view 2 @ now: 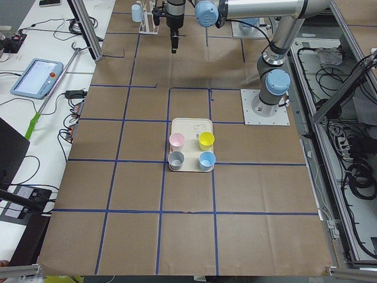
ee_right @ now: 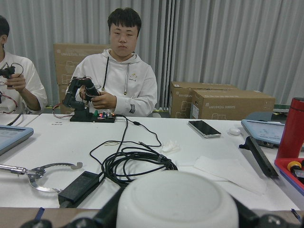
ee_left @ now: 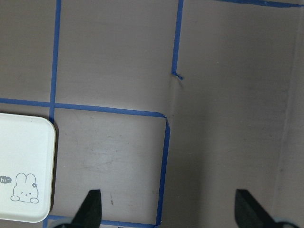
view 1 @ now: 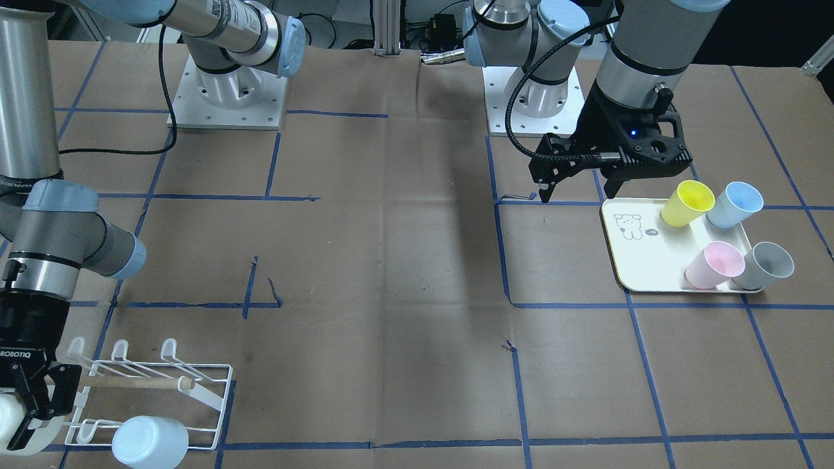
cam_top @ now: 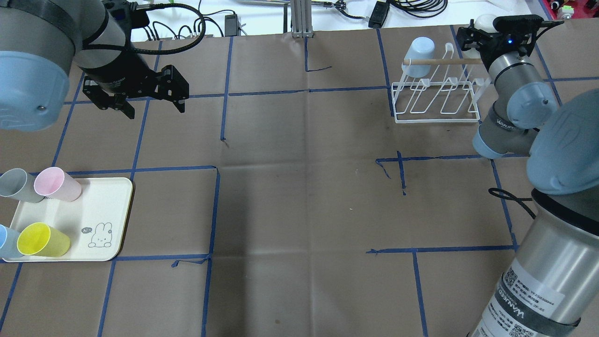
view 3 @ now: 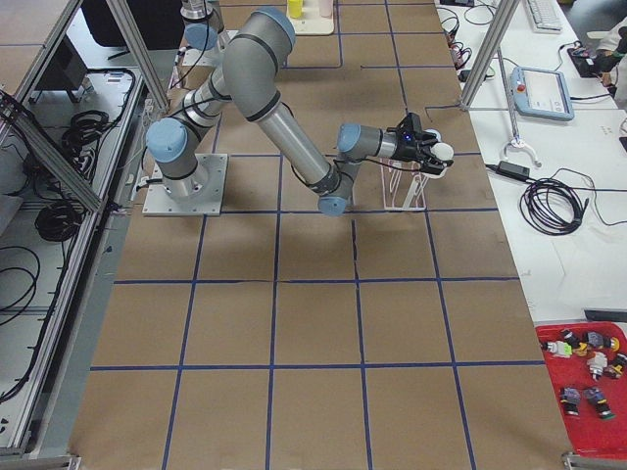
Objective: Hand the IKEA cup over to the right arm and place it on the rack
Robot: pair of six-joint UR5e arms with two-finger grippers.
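The white cup [ee_right: 176, 202] is in the right gripper [view 1: 23, 423], and the fingers are opening at its sides. The wrist view looks straight over its rounded base, so the handover looks done. The left gripper [cam_top: 153, 107] is empty, its jaws spread wide above bare table just beside the tray [cam_top: 112, 196].

The right arm has the cup at the far end of the rack [cam_top: 435, 98], close to the tip of the dowel [cam_top: 444, 61]. From these angles I can't tell whether the cup touches a prong. It is only now being let go, so I judge the placing not yet done.

A pale blue cup [cam_top: 418, 56] already sits mouth-down at the rack's other end, which counts as one cup placed. On the tray, four cups stand upright: yellow [cam_top: 42, 238], pink [cam_top: 58, 184], grey [cam_top: 16, 185] and blue [cam_top: 5, 241].

What's left, as I read it, is to finish letting go of the white cup. The open prongs between the two cups give plenty of room.
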